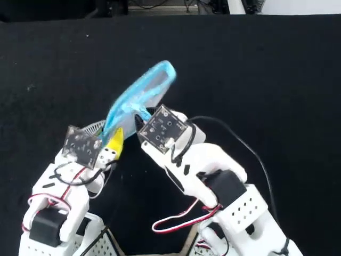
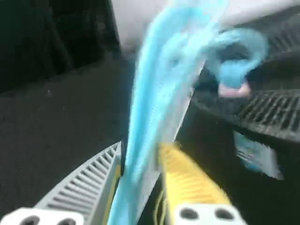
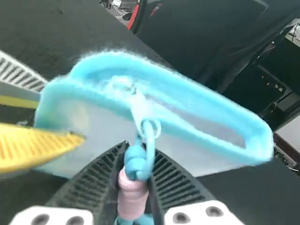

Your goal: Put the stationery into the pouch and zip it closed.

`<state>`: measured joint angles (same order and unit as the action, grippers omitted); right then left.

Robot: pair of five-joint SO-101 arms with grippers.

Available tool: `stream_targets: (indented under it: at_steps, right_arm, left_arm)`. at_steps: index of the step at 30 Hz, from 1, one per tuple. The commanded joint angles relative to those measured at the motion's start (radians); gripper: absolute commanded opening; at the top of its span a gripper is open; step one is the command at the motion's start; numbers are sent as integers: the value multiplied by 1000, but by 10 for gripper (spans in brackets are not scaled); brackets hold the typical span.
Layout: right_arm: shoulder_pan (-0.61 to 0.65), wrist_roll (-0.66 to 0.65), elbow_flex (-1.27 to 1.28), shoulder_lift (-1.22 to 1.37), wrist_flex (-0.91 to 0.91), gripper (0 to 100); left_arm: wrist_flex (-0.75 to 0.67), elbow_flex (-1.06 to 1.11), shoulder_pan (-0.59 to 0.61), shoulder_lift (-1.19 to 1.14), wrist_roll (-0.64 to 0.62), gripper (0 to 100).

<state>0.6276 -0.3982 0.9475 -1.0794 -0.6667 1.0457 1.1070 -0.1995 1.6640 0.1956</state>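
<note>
A light blue pouch (image 1: 141,93) with a pale mesh side hangs tilted above the black table (image 1: 256,80), held between both arms. My left gripper (image 1: 109,141) is opening around the pouch's lower end (image 2: 159,108), its yellow finger (image 2: 187,187) on one side and its ribbed white finger (image 2: 79,187) on the other. My right gripper (image 1: 143,121) is shut on the zip's blue cord (image 3: 139,161) with its pink bead (image 3: 131,194), which runs from the slider on the pouch (image 3: 164,122). The cord loop (image 2: 239,56) also shows in the left wrist view.
Black cloth covers the whole table around the arms. The right arm's black cable (image 1: 250,149) and a red and white wire loop (image 1: 176,221) lie near the arm bases. Dark furniture (image 3: 211,33) stands beyond the table's far edge.
</note>
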Motion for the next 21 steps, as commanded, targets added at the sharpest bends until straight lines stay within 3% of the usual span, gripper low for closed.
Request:
stream_targets:
  at_steps: [1, 8, 17, 21]
  right_arm:
    - [-18, -2, 10, -31, 48, 11]
    - [-18, -2, 10, -31, 43, 11]
    - [-18, -2, 18, -30, 41, 11]
    - [-18, -2, 28, -31, 43, 11]
  left_arm:
    - [5, -47, -8, -17, 3, 168]
    - [-20, -68, -10, -17, -6, 166]
    - [-121, -68, -10, -17, -184, 170]
    - [-115, -59, -10, -17, -196, 167]
